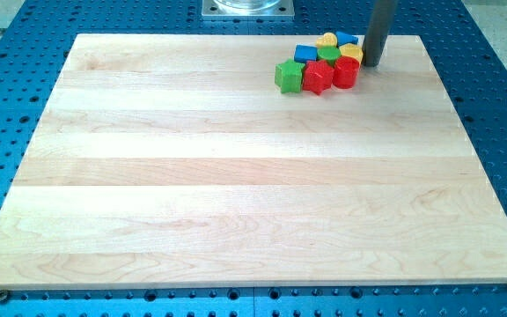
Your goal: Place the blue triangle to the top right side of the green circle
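The blocks are bunched together near the view's top right of the wooden board [236,176]. The blue triangle [348,39] lies at the back of the bunch, only partly showing, just to the view's upper right of the green circle [328,53]. My tip [373,64] rests on the board at the right edge of the bunch, right beside a yellow block [352,55] and just below and right of the blue triangle. I cannot tell whether the tip touches either one.
A yellow heart [327,40] sits left of the blue triangle. A blue block [306,54] is left of the green circle. In front stand a green block [289,76], a red star [319,77] and a red cylinder [346,73].
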`<action>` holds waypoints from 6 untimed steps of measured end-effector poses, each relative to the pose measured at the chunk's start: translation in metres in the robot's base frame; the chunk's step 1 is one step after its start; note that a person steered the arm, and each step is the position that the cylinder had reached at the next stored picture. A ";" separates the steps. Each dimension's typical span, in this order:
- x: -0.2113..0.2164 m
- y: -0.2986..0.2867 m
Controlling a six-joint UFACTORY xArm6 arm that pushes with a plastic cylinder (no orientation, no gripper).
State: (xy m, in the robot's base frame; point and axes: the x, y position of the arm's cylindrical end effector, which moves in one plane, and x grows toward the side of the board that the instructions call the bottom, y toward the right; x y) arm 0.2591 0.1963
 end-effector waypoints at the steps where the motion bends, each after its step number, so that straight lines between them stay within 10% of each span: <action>1: 0.000 -0.001; 6: 0.002 -0.009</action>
State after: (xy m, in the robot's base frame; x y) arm 0.2612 0.1871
